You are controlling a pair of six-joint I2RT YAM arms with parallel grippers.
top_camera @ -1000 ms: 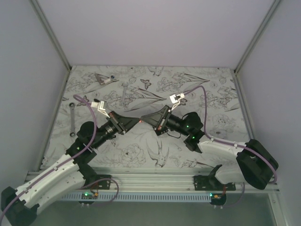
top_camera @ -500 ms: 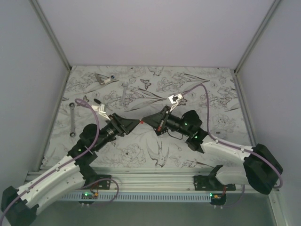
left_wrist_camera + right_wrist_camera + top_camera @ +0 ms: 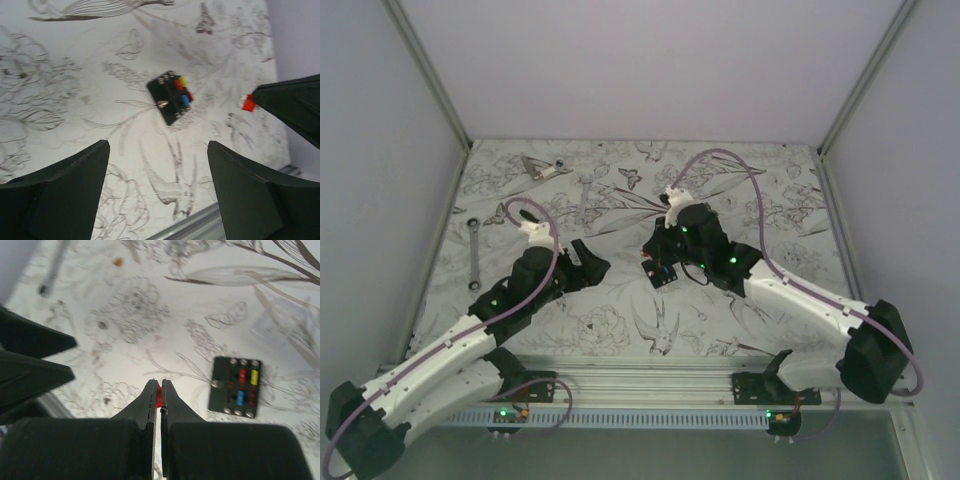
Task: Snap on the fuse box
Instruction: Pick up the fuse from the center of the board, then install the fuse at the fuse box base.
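The fuse box (image 3: 661, 273) lay flat on the flower-printed table (image 3: 770, 200), near its middle, just at the tip of the right gripper (image 3: 656, 258) in the overhead view. It was the only thing there that held anything. In its slots sat what looked like four coloured fuses, two red, one yellow and one blue, though the right wrist view was too blurred to be sure of that count.

One more fuse was outside the box. The right gripper's jaws were pinched nearly together on a single small red fuse (image 3: 158, 395), which showed between the fingertips. It hung above the table to one side of the box, not touching it.

The left gripper (image 3: 157, 185) stood spread wide with nothing between its fingers (image 3: 65, 192), looking down on the box from the near-left side.

Well apart, toward the far-left part of the table, lay two wrenches, one by the left edge (image 3: 473, 250) and one farther in (image 3: 585, 196), and a single grey metal tool (image 3: 541, 167) near the far corner.
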